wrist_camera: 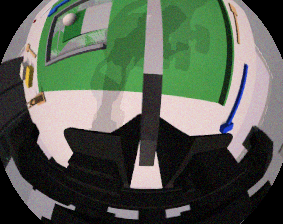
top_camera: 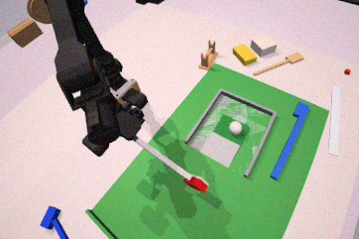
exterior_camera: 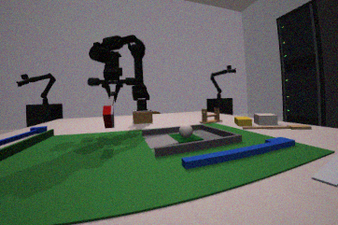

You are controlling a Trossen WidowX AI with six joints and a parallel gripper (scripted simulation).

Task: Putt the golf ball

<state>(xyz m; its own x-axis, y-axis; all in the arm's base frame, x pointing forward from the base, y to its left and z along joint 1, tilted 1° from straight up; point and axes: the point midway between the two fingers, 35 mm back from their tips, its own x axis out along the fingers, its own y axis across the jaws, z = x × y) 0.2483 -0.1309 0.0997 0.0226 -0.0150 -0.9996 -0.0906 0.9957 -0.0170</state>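
Observation:
My gripper [top_camera: 133, 135] [exterior_camera: 112, 95] [wrist_camera: 146, 117] is shut on the grey shaft of the red putter. The putter's red head [top_camera: 196, 183] [exterior_camera: 108, 116] hangs a little above the green mat [top_camera: 238, 202] [exterior_camera: 93, 172] [wrist_camera: 192, 63], in front of the ramp. The white golf ball [top_camera: 235, 127] [exterior_camera: 186, 131] [wrist_camera: 69, 18] rests on the small raised green [top_camera: 224, 120] [exterior_camera: 176, 137] inside the grey walled frame [top_camera: 260, 143] [exterior_camera: 196, 147] [wrist_camera: 55, 52]. The grey ramp [top_camera: 213, 148] leads up to it.
A long blue L-shaped bar [top_camera: 290, 138] [exterior_camera: 233, 152] lies on the mat right of the frame. Another blue piece [top_camera: 52, 217] lies at the front left. A wooden stand [top_camera: 209, 55], a yellow block [top_camera: 244, 54], a grey block [top_camera: 263, 46] and a wooden paddle [top_camera: 280, 63] lie behind the mat.

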